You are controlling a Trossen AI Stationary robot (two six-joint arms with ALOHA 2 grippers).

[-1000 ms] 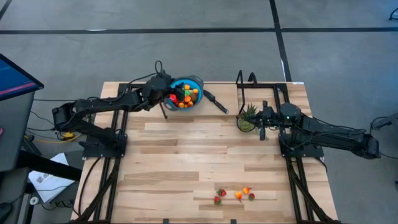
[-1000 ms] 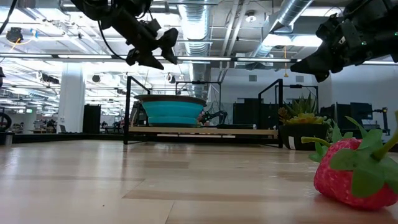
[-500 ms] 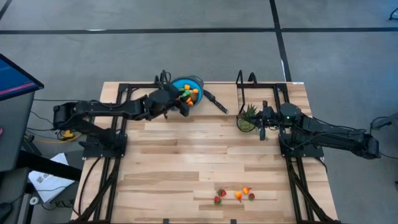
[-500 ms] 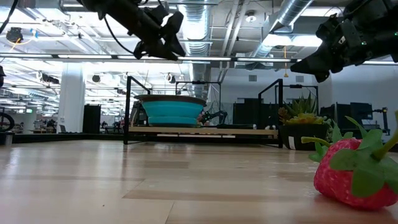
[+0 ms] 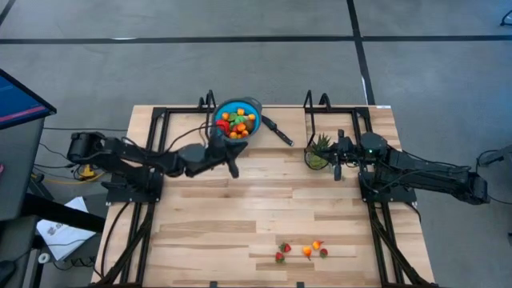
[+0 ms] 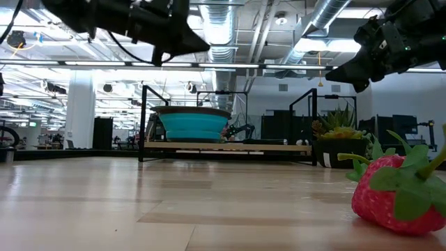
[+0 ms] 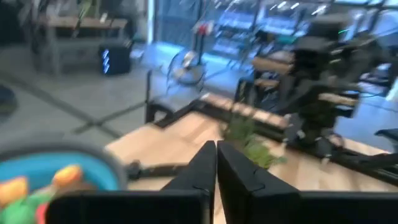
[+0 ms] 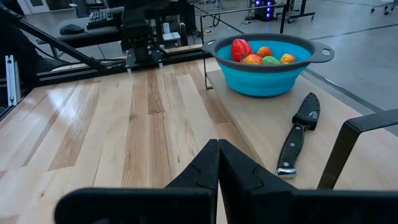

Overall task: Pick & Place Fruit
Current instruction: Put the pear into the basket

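We see left gripper (image 5: 233, 169) pressed together, empty, upper centre below blue bowl (image 5: 254, 106) | right gripper (image 5: 337, 170) pressed together beside plant (image 5: 320, 148) | toy fruits (image 5: 237, 122) in bowl | strawberries and orange pieces (image 5: 302, 251) lower right

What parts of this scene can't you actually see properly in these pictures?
- Fruit on the table: in the high view too small to name each piece.
- Strawberry: in the low view cut off by the right edge.
- Bowl: in the low view its wall hides what is inside.
- Potted plant: blurred in the left wrist view.
- Left gripper: shut, with nothing visible between its fingers; the right gripper likewise.
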